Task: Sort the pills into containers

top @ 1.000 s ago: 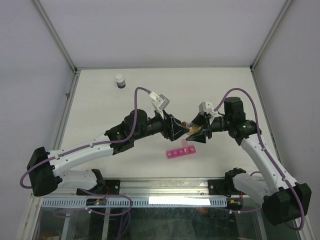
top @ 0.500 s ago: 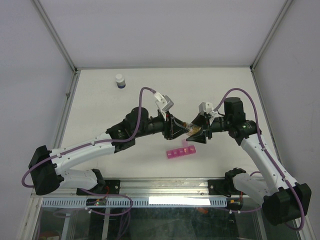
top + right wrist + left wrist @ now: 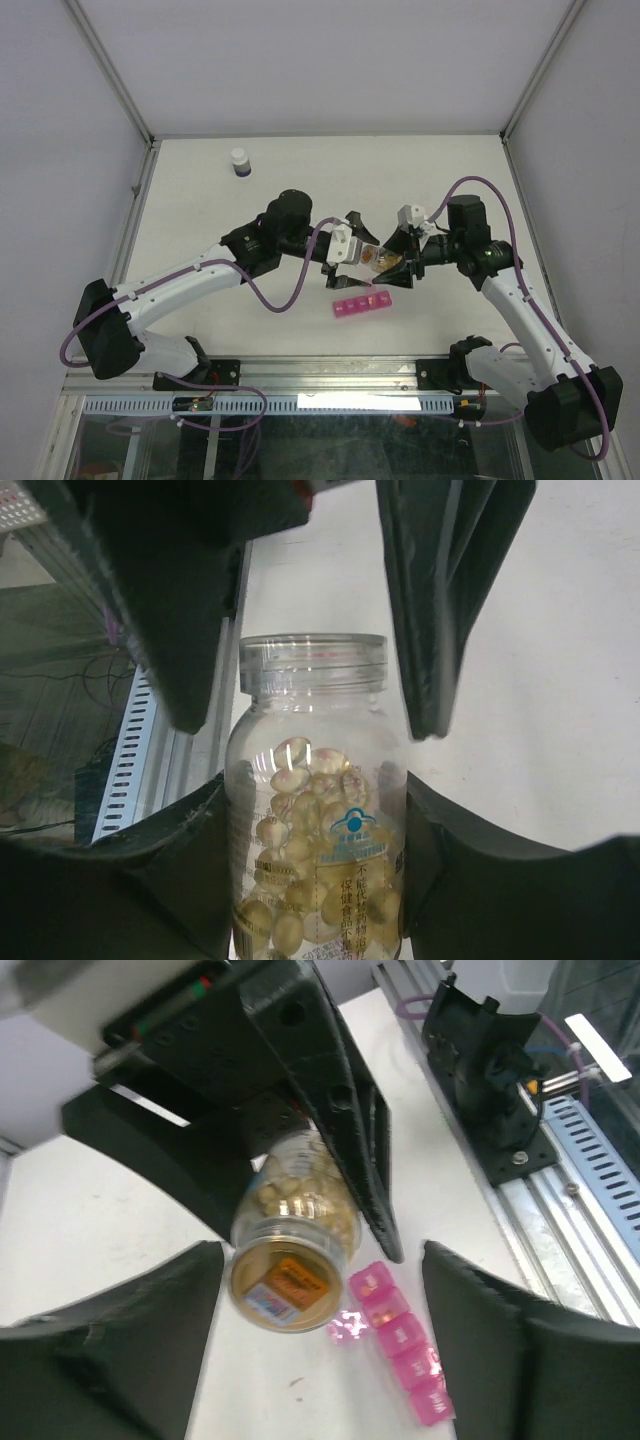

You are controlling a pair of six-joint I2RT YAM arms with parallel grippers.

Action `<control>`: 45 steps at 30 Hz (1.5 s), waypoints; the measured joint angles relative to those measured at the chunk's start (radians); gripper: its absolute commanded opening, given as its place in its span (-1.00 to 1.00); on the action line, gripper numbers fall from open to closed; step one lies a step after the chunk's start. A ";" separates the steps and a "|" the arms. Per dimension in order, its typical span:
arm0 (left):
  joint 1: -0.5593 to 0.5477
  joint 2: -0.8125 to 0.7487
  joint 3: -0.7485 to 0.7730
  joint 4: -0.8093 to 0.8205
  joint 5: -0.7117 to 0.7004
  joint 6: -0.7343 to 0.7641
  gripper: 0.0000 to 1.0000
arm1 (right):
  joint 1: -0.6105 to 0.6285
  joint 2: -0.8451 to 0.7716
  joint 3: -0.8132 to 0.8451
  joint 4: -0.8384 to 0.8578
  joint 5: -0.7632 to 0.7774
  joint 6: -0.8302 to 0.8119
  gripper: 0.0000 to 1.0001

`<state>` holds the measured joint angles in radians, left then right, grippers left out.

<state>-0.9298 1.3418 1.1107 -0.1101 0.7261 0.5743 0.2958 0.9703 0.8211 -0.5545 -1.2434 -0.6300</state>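
Observation:
A clear bottle (image 3: 378, 260) full of pale yellow pills is held level above the table by my right gripper (image 3: 392, 268), which is shut on its body. In the right wrist view the bottle (image 3: 313, 730) points its threaded mouth away from the gripper (image 3: 315, 810). My left gripper (image 3: 353, 250) is open, with one finger on each side of the bottle's mouth and not touching it. In the left wrist view the gripper (image 3: 322, 1270) faces the bottle's end (image 3: 290, 1280). The pink pill-box strip (image 3: 362, 304) lies on the table just below the bottle, and also shows in the left wrist view (image 3: 402, 1338).
A small white-capped dark bottle (image 3: 239, 161) stands at the far left of the table. A metal rail (image 3: 330, 372) runs along the near edge. White walls enclose the table on three sides.
The left arm's wrist has rolled over and its elbow has swung farther from the near edge. Its jaws now stand wider around the bottle's mouth. The right arm and bottle have not moved.

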 measured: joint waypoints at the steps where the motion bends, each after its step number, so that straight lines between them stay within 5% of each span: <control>1: 0.000 0.008 0.001 -0.005 0.007 0.022 0.98 | 0.000 0.000 0.000 0.007 0.003 0.000 -1.00; 10: 0.009 -0.066 -0.192 0.288 -0.076 -0.125 0.98 | -0.003 0.000 0.000 0.029 0.010 0.003 -1.00; 20: 0.014 -0.275 -0.425 0.573 -0.199 -0.589 0.96 | -0.003 0.000 0.000 0.031 0.010 0.003 -1.00; 30: -0.010 -0.247 -0.356 0.460 -0.425 -1.015 0.37 | -0.003 0.000 0.000 0.034 0.010 0.003 -1.00; 45: -0.112 -0.146 -0.172 0.240 -0.619 -1.060 0.17 | -0.010 0.003 0.000 0.030 0.043 0.004 -1.00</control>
<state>-1.0420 1.1957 0.9390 0.1295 0.1074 -0.4858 0.2855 0.9737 0.8211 -0.5247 -1.2007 -0.6262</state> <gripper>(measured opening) 0.577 0.548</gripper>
